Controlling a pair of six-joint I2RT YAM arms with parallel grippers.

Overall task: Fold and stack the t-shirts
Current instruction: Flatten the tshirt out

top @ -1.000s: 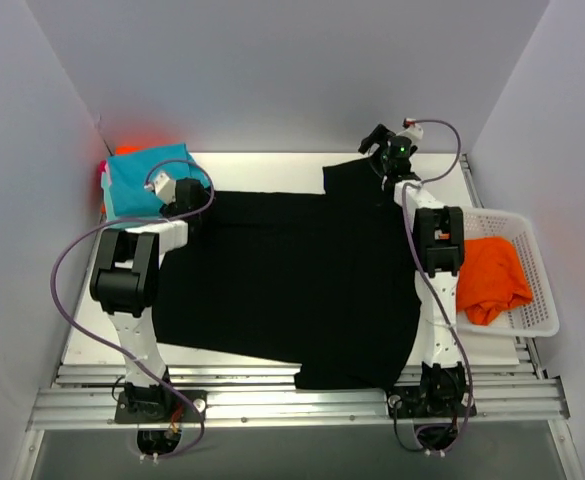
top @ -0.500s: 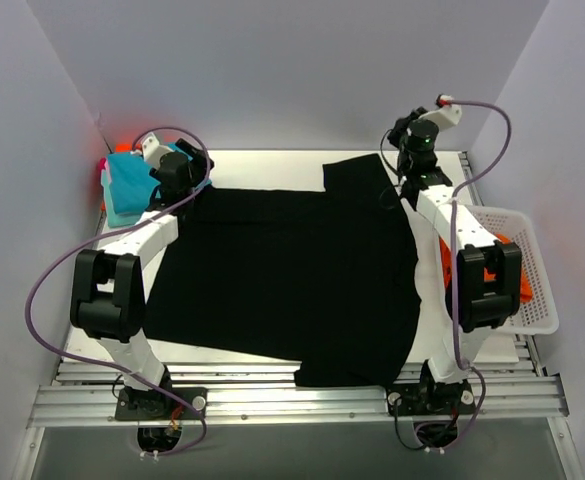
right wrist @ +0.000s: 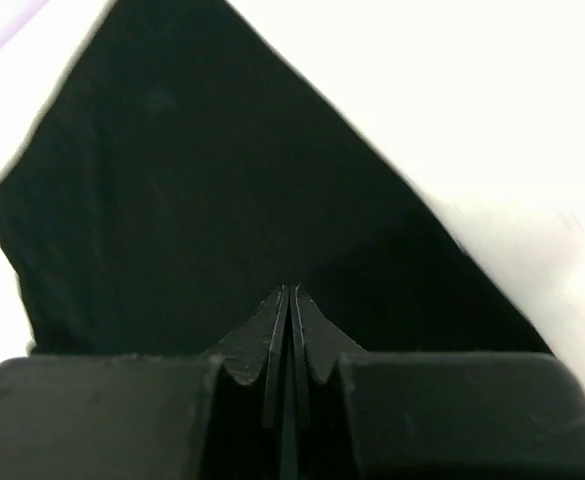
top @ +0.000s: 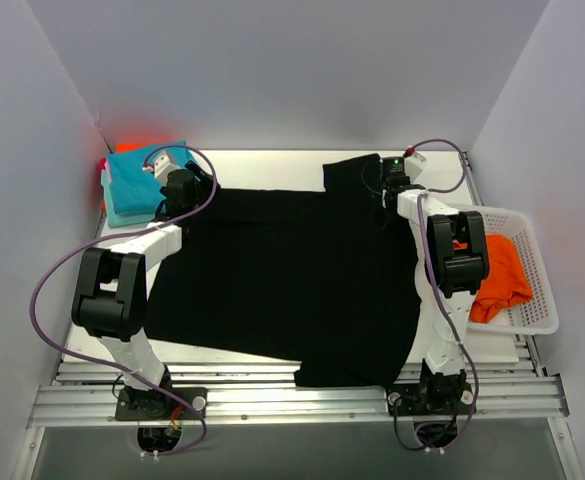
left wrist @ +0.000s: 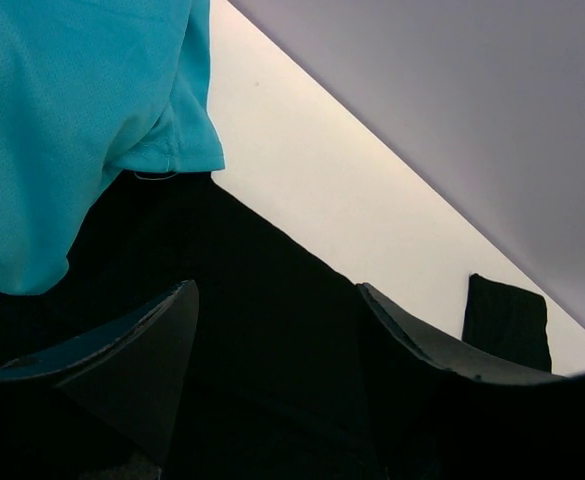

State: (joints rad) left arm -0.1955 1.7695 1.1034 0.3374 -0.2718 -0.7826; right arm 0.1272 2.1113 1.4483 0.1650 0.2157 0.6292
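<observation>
A large black t-shirt [top: 282, 270] lies spread flat over most of the table. My left gripper [top: 184, 195] [left wrist: 274, 288] hovers open over its far left shoulder [left wrist: 252, 300], close beside the folded teal t-shirts [top: 132, 185] [left wrist: 62, 110]. My right gripper [top: 386, 190] [right wrist: 289, 290] is shut, with its tips pinched down on the black cloth [right wrist: 172, 200] at the far right sleeve. A bright orange t-shirt [top: 497, 280] lies crumpled in the basket.
The white lattice basket [top: 544, 300] stands at the right table edge, next to the right arm. Pink and orange edges [top: 106, 178] show under the teal stack in the far left corner. Grey walls enclose the table on three sides.
The right gripper came down onto the far right sleeve and shut from open. The left gripper swung to the back by the teal stack, then settled over the left shoulder, still open.
</observation>
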